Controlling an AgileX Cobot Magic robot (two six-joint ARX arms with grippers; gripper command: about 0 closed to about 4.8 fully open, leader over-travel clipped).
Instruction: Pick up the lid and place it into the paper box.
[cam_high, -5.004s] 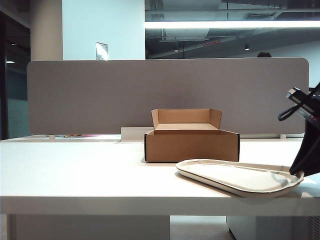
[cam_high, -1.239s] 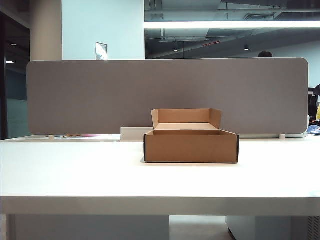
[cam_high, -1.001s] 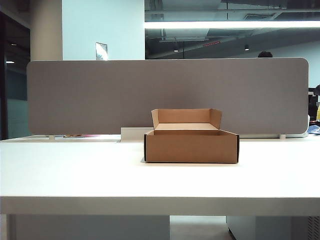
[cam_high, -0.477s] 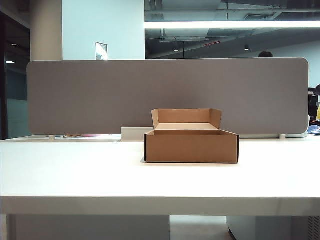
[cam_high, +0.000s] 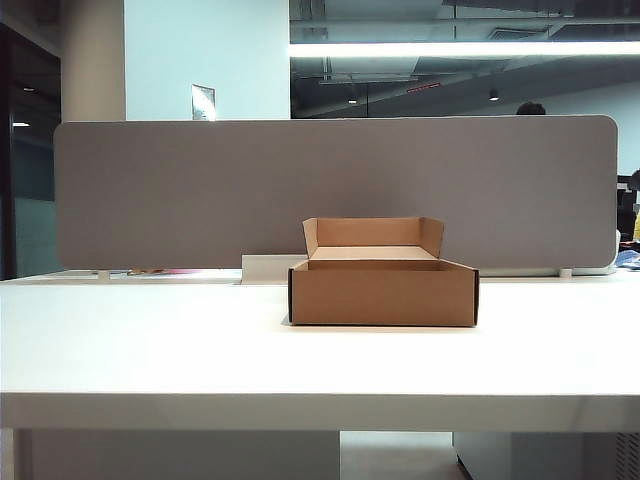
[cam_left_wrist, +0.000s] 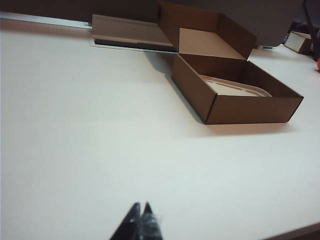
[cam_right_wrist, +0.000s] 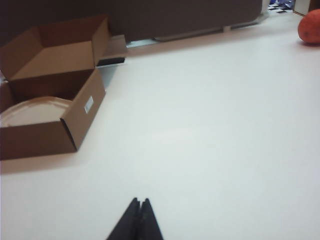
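The brown paper box (cam_high: 383, 290) stands mid-table with its back flap upright. Inside it lies the off-white lid (cam_left_wrist: 235, 88), flat on the box floor; the right wrist view shows the lid (cam_right_wrist: 35, 110) too. From the exterior view the lid is hidden behind the box wall. My left gripper (cam_left_wrist: 140, 207) is shut and empty, hovering over bare table well short of the paper box (cam_left_wrist: 235, 95). My right gripper (cam_right_wrist: 139, 202) is shut and empty as well, over the table away from the paper box (cam_right_wrist: 55, 105). Neither gripper shows in the exterior view.
A grey partition (cam_high: 330, 190) runs along the table's far edge. A long white block (cam_high: 270, 267) lies behind the box. An orange-red round object (cam_right_wrist: 309, 26) sits far off on the right side. The white table (cam_high: 150, 340) ends at a near front edge.
Five seconds ago the lid lay on the table at the right with the right gripper on it; now it rests in the box. Over the last second the exterior view is unchanged.
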